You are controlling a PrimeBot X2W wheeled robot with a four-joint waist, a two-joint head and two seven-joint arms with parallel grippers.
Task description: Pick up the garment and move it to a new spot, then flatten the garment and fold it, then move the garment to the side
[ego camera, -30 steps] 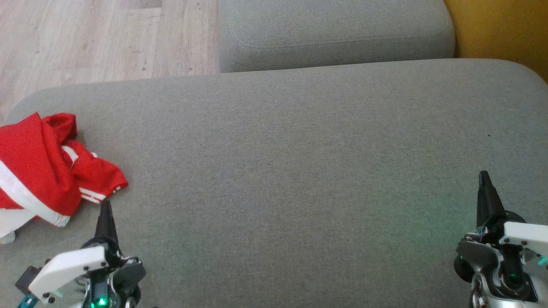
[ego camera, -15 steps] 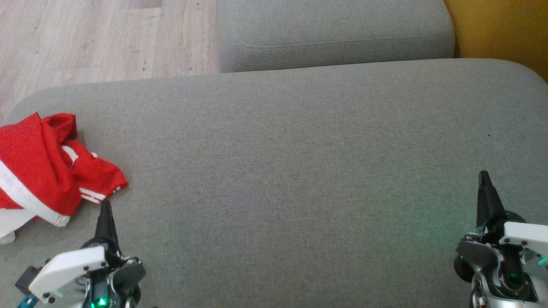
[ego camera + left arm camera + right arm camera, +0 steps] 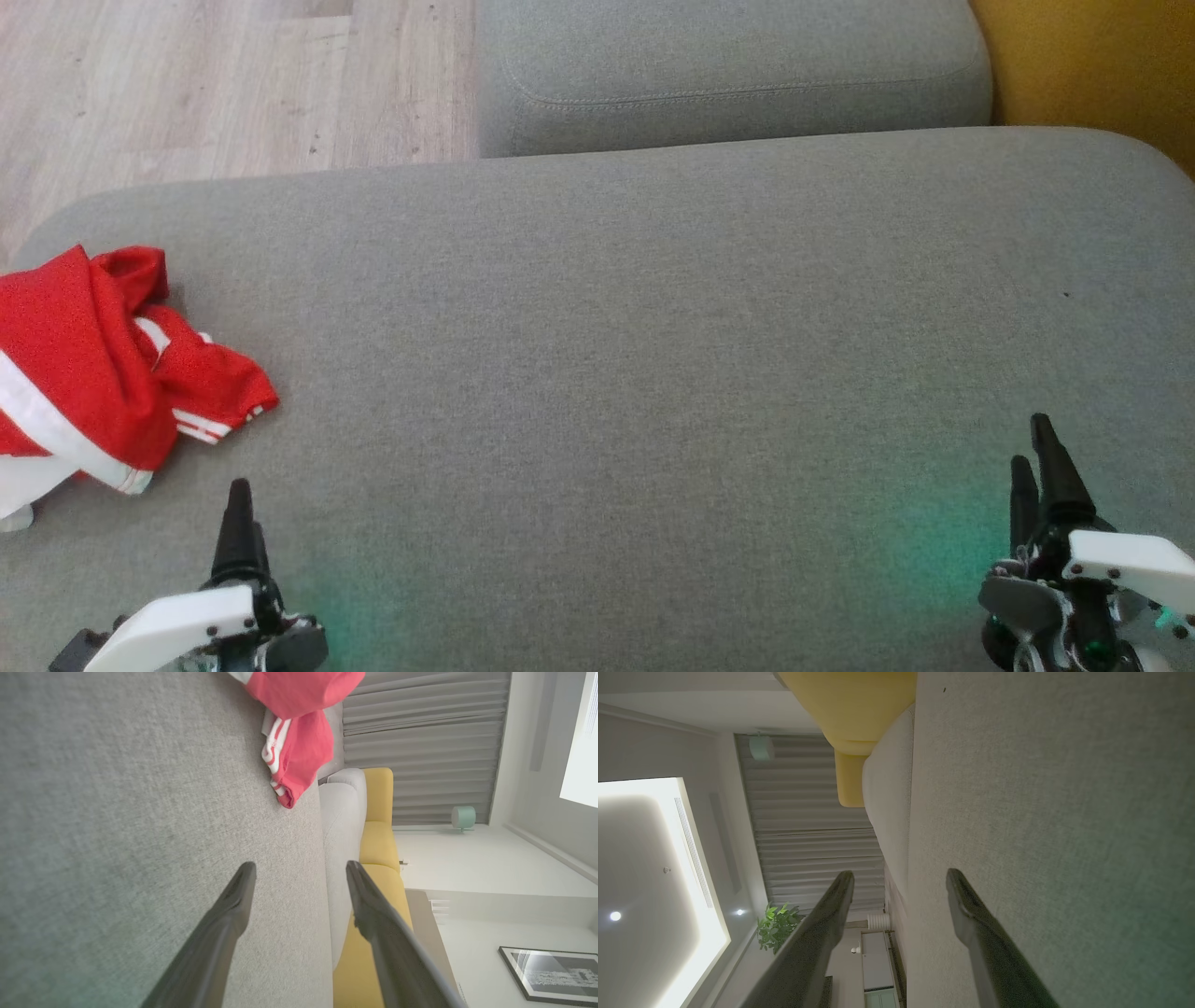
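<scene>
- Red garment [image 3: 84,364] with white stripes lies crumpled on the grey sofa cushion [image 3: 653,327], at 9 o'clock in the head view, running off that picture's edge.
- Left gripper [image 3: 239,509] sits at 7 o'clock. In the left wrist view its 2 fingers stand spread apart with nothing between them. The garment lies near it toward 11 o'clock, not touching.
- Right gripper [image 3: 1029,443] sits at 5 o'clock, fingers likewise parted and empty, well apart from the garment.
- Wooden floor [image 3: 187,84] shows at 11 o'clock.
</scene>
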